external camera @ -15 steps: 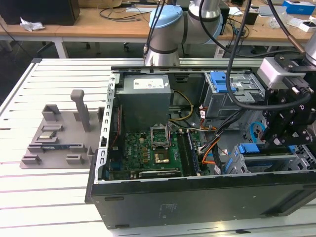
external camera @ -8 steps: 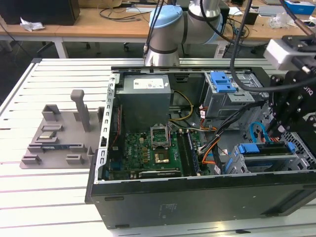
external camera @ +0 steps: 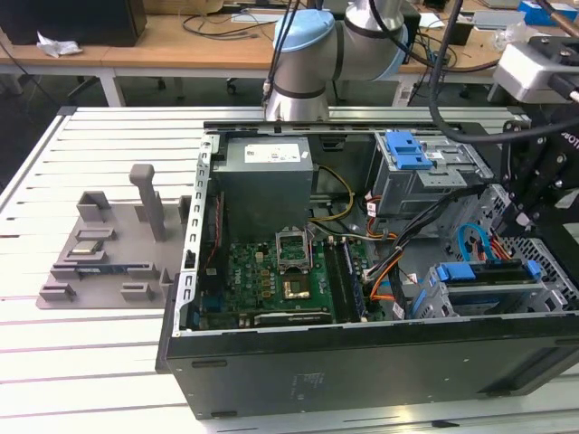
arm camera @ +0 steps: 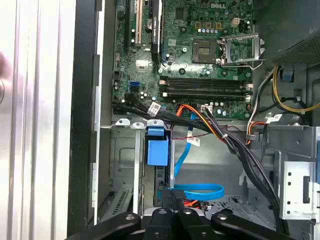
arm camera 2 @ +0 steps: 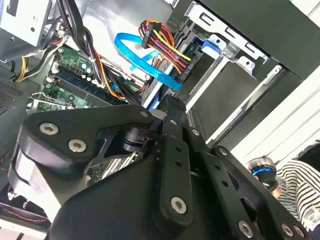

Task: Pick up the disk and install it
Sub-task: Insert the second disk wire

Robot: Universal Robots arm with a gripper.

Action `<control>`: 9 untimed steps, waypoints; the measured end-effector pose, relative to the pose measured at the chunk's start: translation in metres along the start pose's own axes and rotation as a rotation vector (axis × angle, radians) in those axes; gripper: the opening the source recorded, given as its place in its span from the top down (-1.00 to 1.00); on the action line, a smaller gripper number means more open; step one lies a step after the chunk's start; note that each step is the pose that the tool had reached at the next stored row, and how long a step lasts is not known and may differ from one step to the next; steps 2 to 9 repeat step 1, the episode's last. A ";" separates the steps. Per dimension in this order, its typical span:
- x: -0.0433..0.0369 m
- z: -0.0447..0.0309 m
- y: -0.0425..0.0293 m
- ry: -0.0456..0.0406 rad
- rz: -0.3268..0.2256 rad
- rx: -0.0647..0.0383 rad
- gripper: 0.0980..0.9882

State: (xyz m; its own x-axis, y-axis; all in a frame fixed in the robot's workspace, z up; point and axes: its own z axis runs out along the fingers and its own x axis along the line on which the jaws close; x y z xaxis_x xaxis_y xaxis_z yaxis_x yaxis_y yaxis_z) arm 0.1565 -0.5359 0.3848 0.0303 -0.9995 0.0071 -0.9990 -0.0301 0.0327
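- Fixture tray (external camera: 99, 244): grey, far left of the exterior view, on the slatted table; well apart from the work.
- Computer case (external camera: 362, 371): open, centre frame, side panel off.
- Motherboard (external camera: 271, 280): green, lower centre of the case floor, with loose cables running to its right.
- Blue latch (external camera: 405, 149): upper right, on its grey metal cage; not your part.
- Disk (external camera: 493, 287): lower right, standing on edge in the drive bay with its blue side rails showing; by the look of it, already seated.
- Gripper (arm camera: 173, 192): black, at the right edge of the exterior view; in the first wrist view it looks clenched, gripping nothing.
- Relation you need: the disk lies just below the gripper and slightly left in the exterior view, its long axis running left to right across the frame.
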 end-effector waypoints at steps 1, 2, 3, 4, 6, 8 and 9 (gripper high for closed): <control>0.0000 -0.0001 0.0000 0.0002 0.000 0.000 0.98; 0.0000 -0.0001 0.0000 0.0002 0.000 0.000 0.98; 0.0000 -0.0001 0.0000 0.0002 0.000 0.000 0.98; 0.0000 -0.0001 0.0000 0.0002 0.000 0.000 0.98; 0.0000 -0.0001 0.0000 0.0002 0.000 0.000 0.98; 0.0000 -0.0001 0.0000 0.0002 0.000 0.000 0.98; 0.0000 -0.0001 0.0000 0.0002 0.000 0.000 0.98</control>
